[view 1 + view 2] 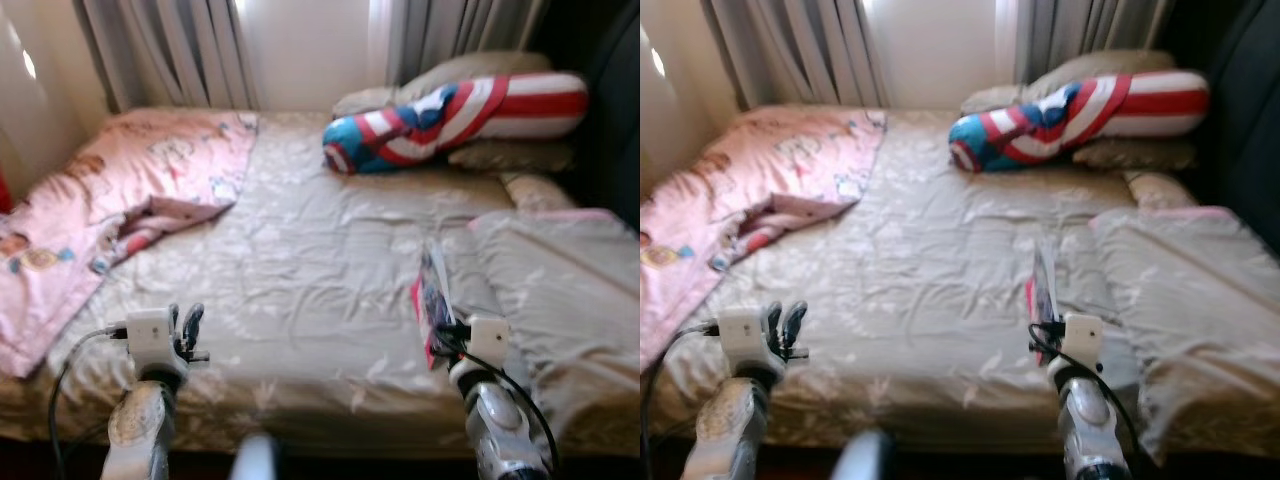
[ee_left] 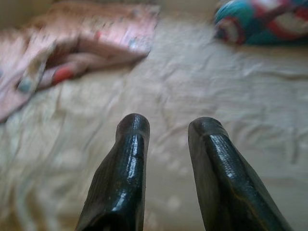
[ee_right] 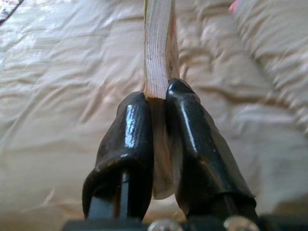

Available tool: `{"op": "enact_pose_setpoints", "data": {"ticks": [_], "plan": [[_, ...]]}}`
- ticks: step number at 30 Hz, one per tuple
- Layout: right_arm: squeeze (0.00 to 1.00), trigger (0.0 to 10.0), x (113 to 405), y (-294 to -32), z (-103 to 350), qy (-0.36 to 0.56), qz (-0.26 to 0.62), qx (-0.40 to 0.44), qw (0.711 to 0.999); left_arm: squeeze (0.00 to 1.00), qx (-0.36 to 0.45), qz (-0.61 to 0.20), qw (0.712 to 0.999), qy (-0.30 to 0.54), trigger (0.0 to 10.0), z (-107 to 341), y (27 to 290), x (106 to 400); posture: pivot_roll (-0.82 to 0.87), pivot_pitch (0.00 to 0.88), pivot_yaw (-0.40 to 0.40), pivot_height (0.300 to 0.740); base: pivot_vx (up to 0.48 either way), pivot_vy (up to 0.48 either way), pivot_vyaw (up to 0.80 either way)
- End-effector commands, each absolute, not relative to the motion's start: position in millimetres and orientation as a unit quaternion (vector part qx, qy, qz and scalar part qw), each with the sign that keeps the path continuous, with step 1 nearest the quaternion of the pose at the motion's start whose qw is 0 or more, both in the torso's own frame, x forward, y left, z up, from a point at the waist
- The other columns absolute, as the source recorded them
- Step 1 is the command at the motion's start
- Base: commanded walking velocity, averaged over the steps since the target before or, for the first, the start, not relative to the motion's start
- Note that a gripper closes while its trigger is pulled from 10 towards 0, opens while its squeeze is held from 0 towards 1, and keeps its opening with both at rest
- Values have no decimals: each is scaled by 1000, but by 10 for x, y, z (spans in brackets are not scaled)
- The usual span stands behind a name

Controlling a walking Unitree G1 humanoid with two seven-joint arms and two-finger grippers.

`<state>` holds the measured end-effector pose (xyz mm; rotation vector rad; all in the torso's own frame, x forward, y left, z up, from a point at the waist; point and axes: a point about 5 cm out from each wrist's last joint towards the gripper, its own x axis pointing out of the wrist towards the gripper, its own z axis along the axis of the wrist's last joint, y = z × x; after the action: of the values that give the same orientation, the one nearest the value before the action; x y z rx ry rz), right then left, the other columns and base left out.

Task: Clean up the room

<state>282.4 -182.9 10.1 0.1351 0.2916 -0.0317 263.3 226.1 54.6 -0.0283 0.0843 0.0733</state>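
A thin book with a red cover and pale page edges stands on edge above the beige bed sheet. My right gripper is shut on its lower end, one black finger pressed on each side. My left gripper hovers over the near left part of the bed, open, with nothing between its fingers. A crumpled pink blanket lies on the bed's left side.
A red, white and blue shield-pattern pillow lies at the bed's far right on beige pillows. A folded beige quilt covers the right side. Grey curtains hang behind the bed.
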Motion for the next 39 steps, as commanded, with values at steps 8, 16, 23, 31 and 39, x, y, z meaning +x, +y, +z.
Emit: {"op": "enact_pose_setpoints", "data": {"ticks": [8, 16, 23, 31, 39], "plan": [[0, 10000, 2943, -1731, 238, 112, 17, 69, 991, 0, -13, 33, 999, 25, 10000, 647, 2253, 2709, 70, 0, -19, 646, 0, 0, 0], [0, 10000, 2932, -1728, 229, 112, 20, 68, 991, 0, -13, 33, 999, 25, 10000, 645, 2263, 2704, 64, 0, -16, 646, 123, 0, 0], [0, 10000, 2940, -1730, 237, 111, 20, 69, 991, 0, -12, 29, 999, 25, 10000, 653, 2267, 2712, 60, 0, -9, 646, 268, 0, 0], [0, 10000, 2941, -1725, 236, 111, 22, 69, 991, 0, -11, 25, 999, 25, 10000, 656, 2265, 2712, 62, 0, -8, 646, 290, 0, 0], [0, 10000, 2941, -1725, 236, 111, 22, 69, 991, 0, -11, 25, 999, 25, 10000, 656, 2265, 2712, 62, 0, -8, 646, 304, 0, 0]]}}
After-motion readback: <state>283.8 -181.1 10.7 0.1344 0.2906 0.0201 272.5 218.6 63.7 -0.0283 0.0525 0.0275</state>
